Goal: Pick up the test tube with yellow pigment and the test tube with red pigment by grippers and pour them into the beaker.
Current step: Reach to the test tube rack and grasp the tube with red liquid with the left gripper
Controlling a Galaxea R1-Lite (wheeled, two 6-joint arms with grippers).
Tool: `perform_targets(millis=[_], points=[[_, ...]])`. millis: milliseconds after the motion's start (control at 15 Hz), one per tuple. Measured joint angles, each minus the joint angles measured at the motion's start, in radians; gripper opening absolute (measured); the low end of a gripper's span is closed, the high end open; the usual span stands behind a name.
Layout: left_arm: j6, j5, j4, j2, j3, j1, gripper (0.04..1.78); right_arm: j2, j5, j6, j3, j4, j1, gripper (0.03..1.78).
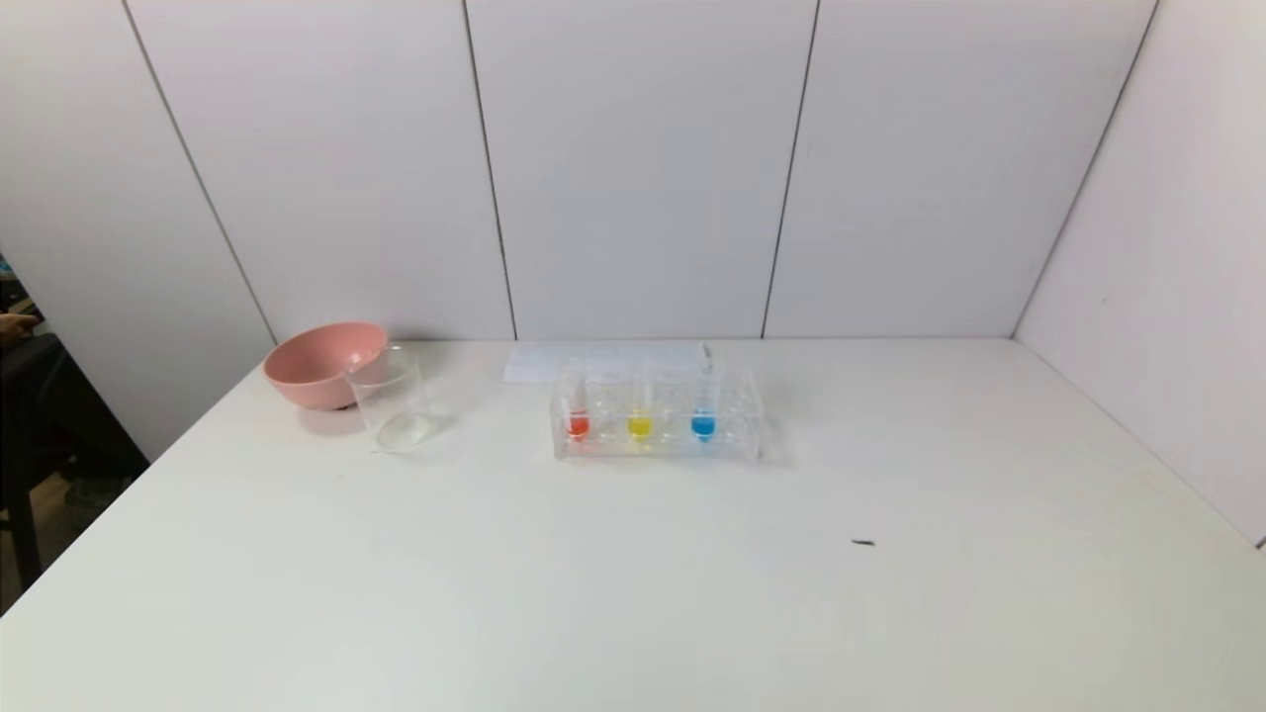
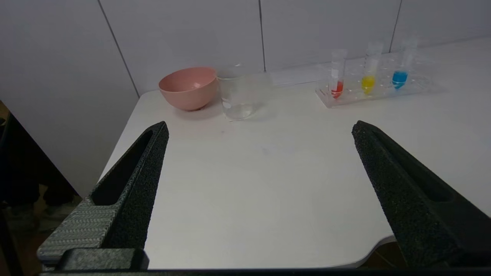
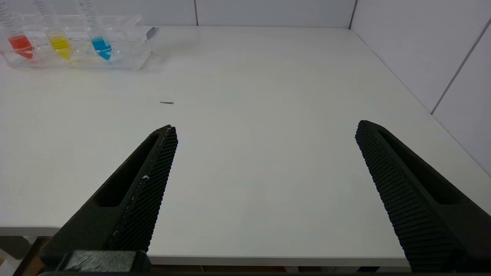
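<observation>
graduated tubes (image 3: 15, 27), markings illegible, unlabelled beaker (image 1: 394, 400)

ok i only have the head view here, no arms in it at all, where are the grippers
Observer: Both are back at the near table edge. The left gripper is open, empty, facing the beaker.
Operator: and the right one
Observer: The right gripper is open and empty too, over bare table, with the tube rack far ahead on its left.
Operator: anything in the beaker
Observer: From the left wrist it looks clear, with no colour in it. The test tube with red pigment and the test tube with yellow pigment stand upright in the rack.
</observation>
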Motion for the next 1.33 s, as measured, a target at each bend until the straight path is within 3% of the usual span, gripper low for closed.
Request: perform_targets(millis=[867,1333], points=[[-0.032,-0.088,-0.085,0.52,-0.301,0.0,1.69,0.0,0.0,0.0,0.0,0.0,0.0,1.7],[-0.073,-0.114,-0.273,0.79,-0.339,-0.01,1.69,0.0,0.0,0.0,0.0,0.0,0.0,1.7]])
